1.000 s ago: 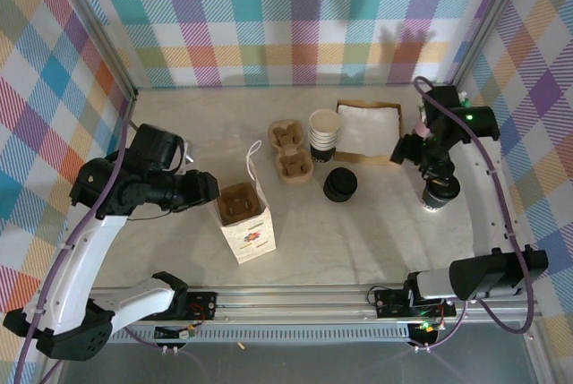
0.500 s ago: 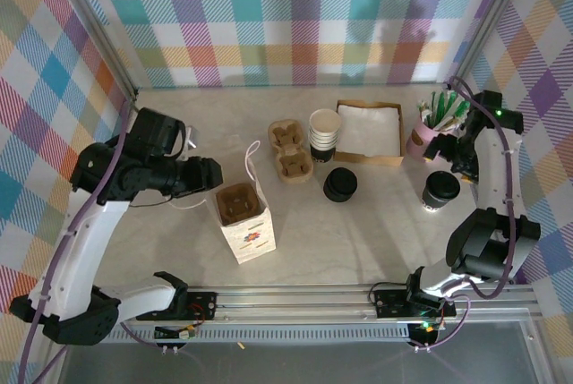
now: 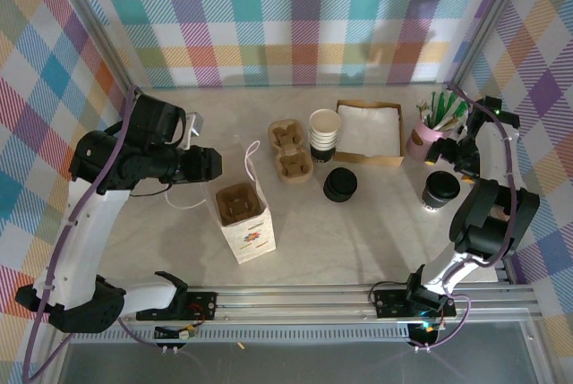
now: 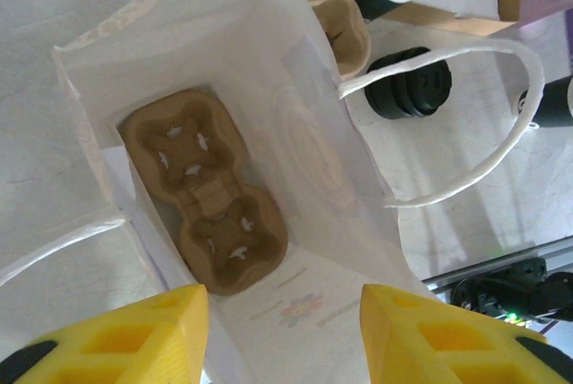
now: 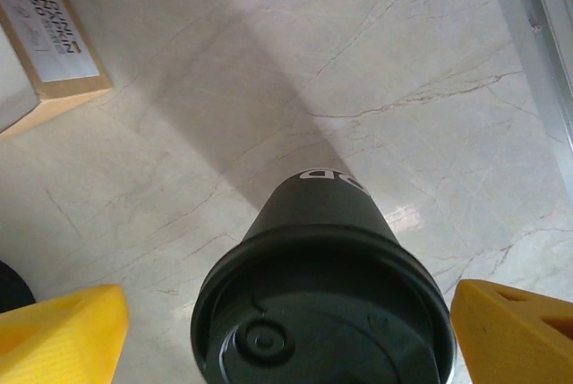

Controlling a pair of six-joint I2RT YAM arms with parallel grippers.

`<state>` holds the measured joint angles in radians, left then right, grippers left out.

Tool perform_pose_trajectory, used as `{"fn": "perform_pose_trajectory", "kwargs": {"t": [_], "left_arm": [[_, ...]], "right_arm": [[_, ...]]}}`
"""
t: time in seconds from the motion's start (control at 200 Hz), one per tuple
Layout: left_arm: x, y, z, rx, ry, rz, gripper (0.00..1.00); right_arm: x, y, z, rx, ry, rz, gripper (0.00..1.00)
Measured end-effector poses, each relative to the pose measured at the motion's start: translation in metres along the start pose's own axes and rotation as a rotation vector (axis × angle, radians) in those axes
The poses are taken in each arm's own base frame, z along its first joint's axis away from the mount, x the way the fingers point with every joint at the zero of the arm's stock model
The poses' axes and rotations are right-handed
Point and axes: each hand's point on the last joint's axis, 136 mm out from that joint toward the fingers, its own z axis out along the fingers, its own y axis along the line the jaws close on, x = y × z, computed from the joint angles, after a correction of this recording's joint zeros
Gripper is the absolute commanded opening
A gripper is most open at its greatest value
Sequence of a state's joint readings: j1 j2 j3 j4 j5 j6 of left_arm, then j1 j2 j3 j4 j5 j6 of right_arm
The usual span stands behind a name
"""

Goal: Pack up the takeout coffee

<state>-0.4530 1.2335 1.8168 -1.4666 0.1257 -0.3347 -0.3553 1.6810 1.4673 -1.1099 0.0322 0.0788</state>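
Right wrist view: your right gripper (image 5: pixel 286 330) is spread wide and empty; the lidded coffee cup (image 5: pixel 322 312) stands upright just below it, untouched. Bare table (image 5: pixel 403 62) surrounds the cup, with the rail (image 5: pixel 551 35) near on the right. Your left gripper (image 4: pixel 282 330), jaws apart, hovers over the open bag (image 4: pixel 295 62).

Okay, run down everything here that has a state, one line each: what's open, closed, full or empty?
takeout coffee: lidded, upright on the table, not gripped
paper bag: open, standing upright
cup carrier: lying in the bag's bottom, both slots empty
stack of cups: lidless, nested, upright
right gripper: open, a finger on each side of the coffee's lid
left gripper: open, empty, above the bag's mouth
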Motion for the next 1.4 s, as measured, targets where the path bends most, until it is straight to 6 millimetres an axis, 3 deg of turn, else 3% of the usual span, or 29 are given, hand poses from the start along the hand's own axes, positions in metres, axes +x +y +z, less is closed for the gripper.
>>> {"fn": "perform_pose_trajectory", "kwargs": {"t": [0.285,0.595,0.95,1.14,1.4], "left_arm": [[0.0,0.0,-0.009,-0.004,-0.009,0.012,0.48],[-0.003,-0.002,-0.013,-0.003,-0.01,0.027,0.48],[-0.003,-0.002,-0.014,-0.002,-0.011,0.058,0.47],[-0.003,-0.002,-0.014,-0.001,-0.013,0.075,0.47],[-0.003,-0.002,-0.015,-0.002,-0.012,0.093,0.47]], "right_arm": [[0.0,0.003,0.003,-0.016,0.009,-0.036,0.82],[0.006,0.001,0.007,-0.014,0.015,-0.039,0.83],[0.031,-0.001,-0.007,-0.018,-0.007,-0.038,0.86],[0.04,-0.002,-0.003,-0.016,0.013,-0.037,0.86],[0.041,-0.005,-0.001,0.0,0.017,-0.033,0.83]]}}
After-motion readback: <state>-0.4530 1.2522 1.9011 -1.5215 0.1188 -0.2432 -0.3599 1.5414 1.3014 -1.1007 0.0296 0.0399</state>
